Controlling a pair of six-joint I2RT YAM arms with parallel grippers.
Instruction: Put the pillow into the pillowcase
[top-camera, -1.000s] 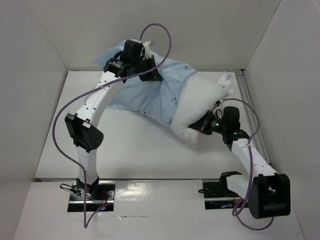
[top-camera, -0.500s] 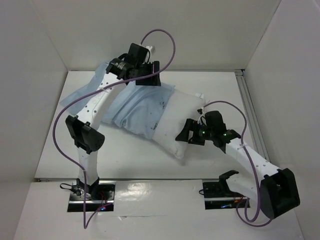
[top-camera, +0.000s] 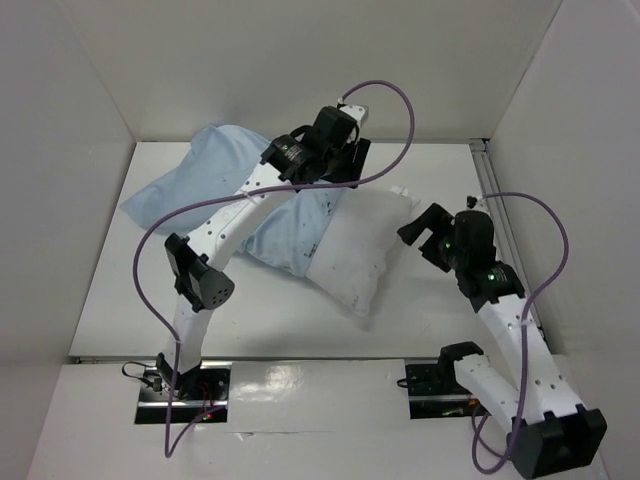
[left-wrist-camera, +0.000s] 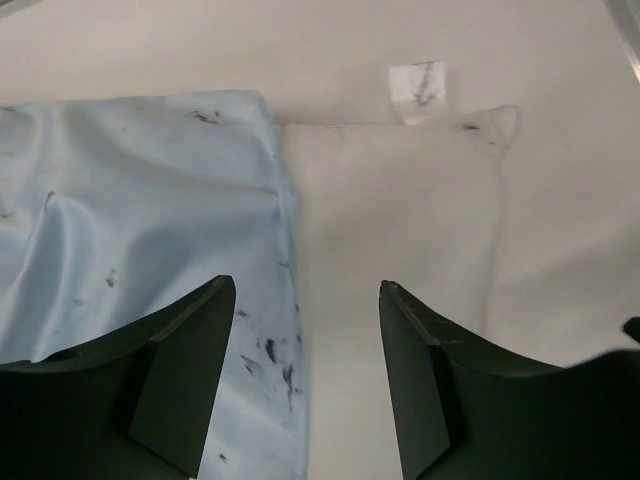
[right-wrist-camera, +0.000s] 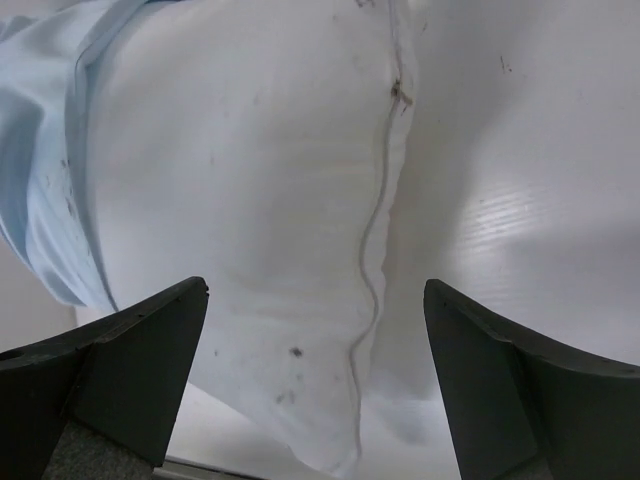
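Pillow (top-camera: 365, 255): flat on table (top-camera: 250, 320), left part inside pillowcase, right part bare.
Pillowcase (top-camera: 190, 185): light blue, wrinkled, hem across pillow's middle.
Left gripper (left-wrist-camera: 305, 288): fingers spread, empty, above the hem.
Right gripper (right-wrist-camera: 315, 285): fingers wide apart, empty, facing pillow's bare end.

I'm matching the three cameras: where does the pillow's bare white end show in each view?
Top external: pillow, right of centre.
Left wrist: centre and right, from the upper part down to the bottom edge.
Right wrist: fills the middle.
Shared landmark: the pillowcase hem, where light blue meets white.
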